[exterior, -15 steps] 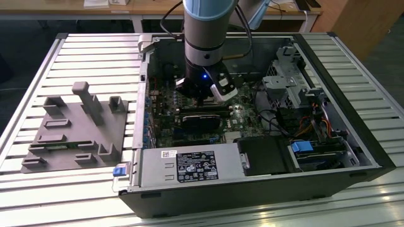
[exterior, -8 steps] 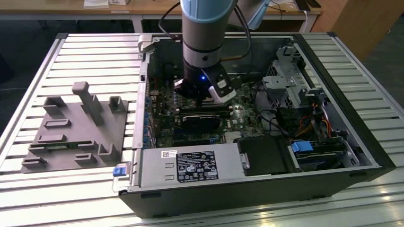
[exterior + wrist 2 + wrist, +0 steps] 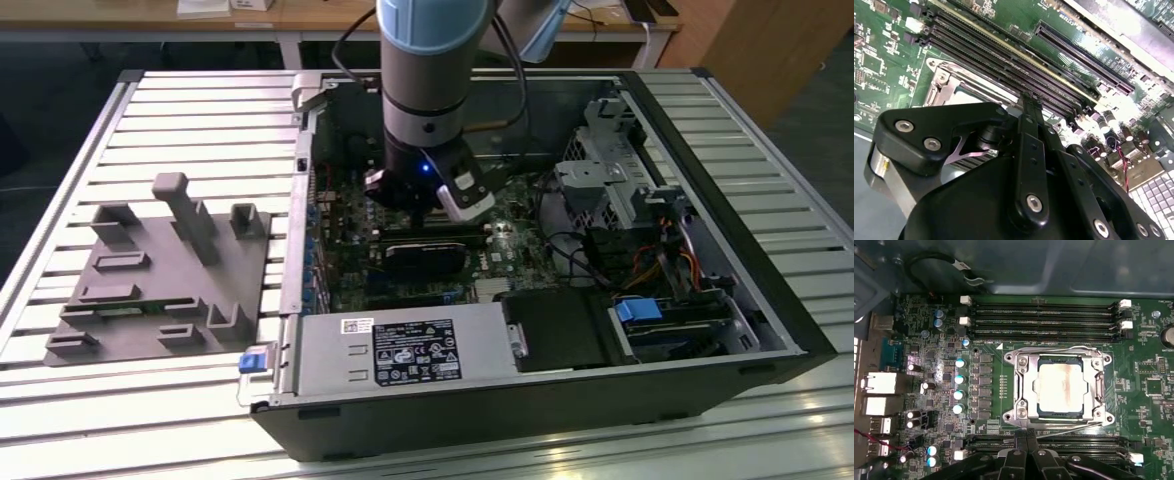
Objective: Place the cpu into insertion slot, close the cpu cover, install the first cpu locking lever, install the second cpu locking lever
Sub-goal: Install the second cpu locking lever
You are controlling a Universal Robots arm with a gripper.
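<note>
Since the cpu cover (image 3: 1021, 385) lies flat around the cpu (image 3: 1061, 390), seated in the insertion slot (image 3: 1060, 361), lever risk: the thin wire lever (image 3: 1069, 426) could slip off the jaws' tips and spring up.
Board risk: a skid might scrape the memory slots (image 3: 1079, 442).
Jaws: clenched together, nothing visible between them, tips by that lever.
Arm (image 3: 424, 80): vertical, reaching down into the open case (image 3: 534, 400).

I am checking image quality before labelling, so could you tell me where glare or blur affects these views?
In the first wrist view the cpu top glares pale, washing out its surface, while the cpu cover stays crisp. In the second wrist view the gripper body looms soft and dark up close. In the exterior view, daylight bleaches the slatted table.
</note>
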